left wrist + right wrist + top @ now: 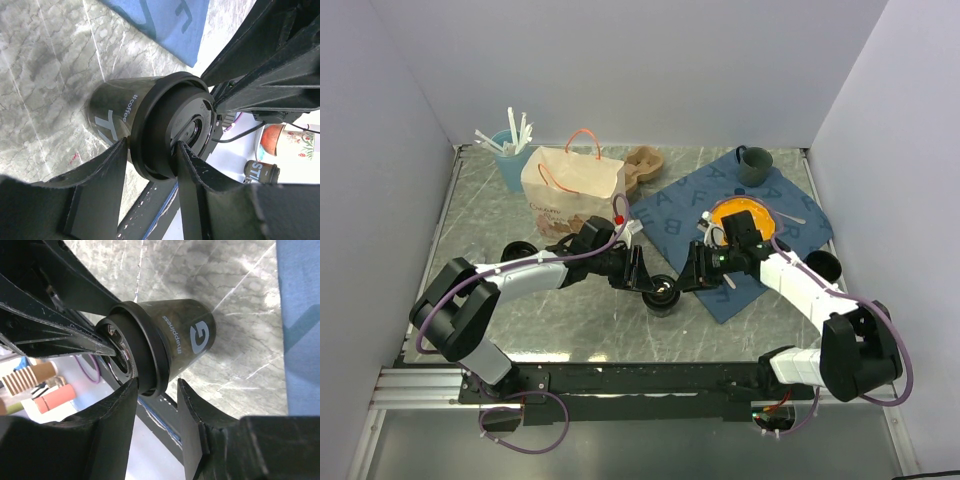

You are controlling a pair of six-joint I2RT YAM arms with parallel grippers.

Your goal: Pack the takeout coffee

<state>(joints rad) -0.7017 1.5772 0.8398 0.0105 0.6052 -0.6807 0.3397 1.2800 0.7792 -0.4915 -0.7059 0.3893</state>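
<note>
Takeout coffee point(118, 113) txt: "#coffee", "#happiness", big "G".

Robot lab test cell. Grey marble-pattern tabletop point(570, 330) is boxed on three sides by plain white panel walls point(620, 70). Aluminium rail point(420, 385) runs along the tabletop's near edge, with two black-and-white robot arms point(525, 273) bolted there and purple cables point(564, 424) looping below that edge. Staged props on the tabletop: brown paper bag with orange handles point(572, 190), blue lettered cloth point(690, 205), small black disposable coffee cup point(662, 292).
</note>
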